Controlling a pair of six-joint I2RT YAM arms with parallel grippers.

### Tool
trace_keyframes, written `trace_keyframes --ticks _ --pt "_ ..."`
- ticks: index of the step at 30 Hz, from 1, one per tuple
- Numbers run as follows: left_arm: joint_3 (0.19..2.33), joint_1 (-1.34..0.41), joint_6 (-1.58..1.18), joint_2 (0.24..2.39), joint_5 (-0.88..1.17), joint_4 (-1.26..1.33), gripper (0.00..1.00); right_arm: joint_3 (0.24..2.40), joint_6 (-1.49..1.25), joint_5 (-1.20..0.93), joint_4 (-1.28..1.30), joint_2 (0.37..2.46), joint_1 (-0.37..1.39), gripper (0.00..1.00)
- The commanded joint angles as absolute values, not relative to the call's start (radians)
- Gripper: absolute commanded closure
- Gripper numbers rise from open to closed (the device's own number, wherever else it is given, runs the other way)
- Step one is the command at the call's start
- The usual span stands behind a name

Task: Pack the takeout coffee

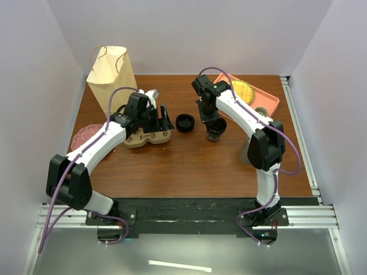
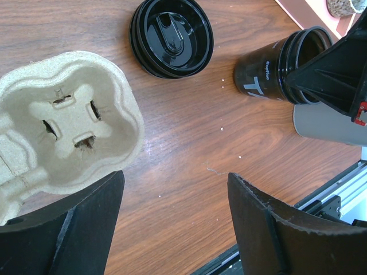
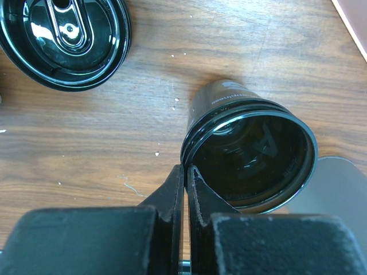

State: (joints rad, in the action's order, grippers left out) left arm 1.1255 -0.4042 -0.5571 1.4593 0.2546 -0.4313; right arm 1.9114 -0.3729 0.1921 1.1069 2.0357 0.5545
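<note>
Takeout coffee cup (image 3: 249, 154) upright and lidless on the table (image 1: 189, 166), just right of its loose lid (image 1: 184, 122), right gripper (image 3: 186, 172) clenched shut at its rim, left gripper (image 2: 175, 189) spread wide above the pulp carrier (image 2: 63, 114).

Top cam overhead fr behind; wrist cams close, downward, share lid (image 2: 172, 37).

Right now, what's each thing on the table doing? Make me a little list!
cup: black, no lid on
lid: lying on the table between carrier and cup
carrier: pocket in view empty
left gripper: open, above the carrier's edge
right gripper: shut, tips at the cup's rim; grip unclear
bag: upright, back left
</note>
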Motion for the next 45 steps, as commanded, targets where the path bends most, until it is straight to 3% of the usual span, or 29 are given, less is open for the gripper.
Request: trace_keyframes --ticks 1,16,28,35,41,45 --pt "1.141 -0.402 -0.555 1.459 0.259 -0.403 0.23 1.982 -0.368 0.212 1.135 2.025 0.555 1.00" --pt "1.157 -0.402 -0.555 1.451 0.261 -0.422 0.23 2.138 -0.376 0.276 1.276 2.028 0.555 1.00" --pt "1.390 -0.402 -0.571 1.342 0.097 -0.581 0.23 2.329 -0.377 0.215 1.373 1.968 0.589 1.00" --pt "1.453 -0.402 -0.592 1.263 -0.111 -0.725 0.22 2.197 -0.437 0.227 1.333 1.893 0.783 1.00" --pt "1.482 -0.402 -0.630 1.186 -0.368 -0.845 0.22 1.936 -0.488 0.221 1.177 1.821 0.902 1.00" --pt "1.477 -0.402 -0.652 1.146 -0.397 -0.854 0.21 1.798 -0.532 0.233 1.098 1.818 0.972 1.00"
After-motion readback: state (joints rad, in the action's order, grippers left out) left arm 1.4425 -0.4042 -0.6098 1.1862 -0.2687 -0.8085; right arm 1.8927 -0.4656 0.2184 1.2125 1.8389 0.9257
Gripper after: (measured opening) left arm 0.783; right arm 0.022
